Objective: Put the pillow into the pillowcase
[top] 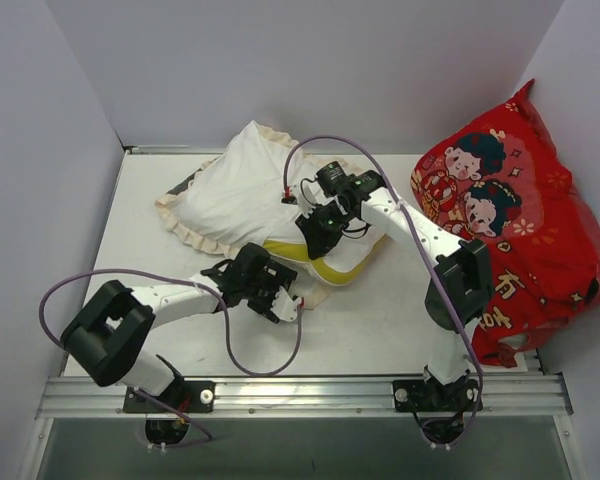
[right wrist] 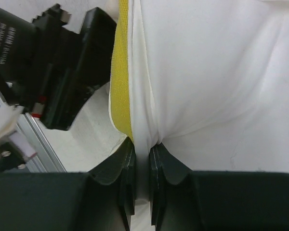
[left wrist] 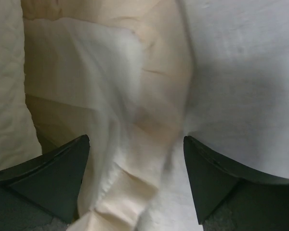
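Pillow [right wrist: 207,72] fabric beside its yellow strip [right wrist: 121,72] is pinched tight in my right gripper [right wrist: 142,149]; my left gripper [left wrist: 135,163] hangs wide open, gripping nothing, over the pillowcase [left wrist: 149,96] frill.

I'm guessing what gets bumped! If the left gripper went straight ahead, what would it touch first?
Probably the limp cream-frilled fabric pillowcase: its folds fill the space straight ahead of the open left gripper. How far off it lies is hard to tell.
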Available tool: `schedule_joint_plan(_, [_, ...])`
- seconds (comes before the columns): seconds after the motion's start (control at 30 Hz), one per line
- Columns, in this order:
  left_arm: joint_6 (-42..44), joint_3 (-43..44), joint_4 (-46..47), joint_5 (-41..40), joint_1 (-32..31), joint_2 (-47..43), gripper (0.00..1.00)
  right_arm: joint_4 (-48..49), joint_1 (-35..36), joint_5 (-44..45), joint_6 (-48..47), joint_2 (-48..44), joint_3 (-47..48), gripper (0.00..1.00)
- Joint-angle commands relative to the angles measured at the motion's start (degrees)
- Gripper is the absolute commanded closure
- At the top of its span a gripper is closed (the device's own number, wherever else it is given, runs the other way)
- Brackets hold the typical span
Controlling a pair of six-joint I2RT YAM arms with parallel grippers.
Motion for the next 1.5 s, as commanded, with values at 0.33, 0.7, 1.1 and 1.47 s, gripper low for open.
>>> schedule_joint_plan(0.33, [1.5,18.8,-14.3,16.7,-7.1,4.0,1.0,-3.3,-1.6,-9.7,4.7,-2.0,6.4,1.0])
schedule_joint_plan(0.7, [-24.9,16.9,-12.9,21.7,-18.6,-11.3,1.0,16.3,2.7,-15.4,22.7,10.5,-11.0,1.0])
schedule_joint_plan(1.1, [-53.9,19.1,-25.8,6.7,-10.9,-32.0,0.34,21.0,2.3,-13.9,28.1,-6.0,-22.0,0.56])
schedule_joint_plan(1.47, [-62.5,30.4,-29.8,-10.1,1.4,-7.6,0.35,8.7,-14.5,-13.5,27.5,-23.4,-30.9,0.43])
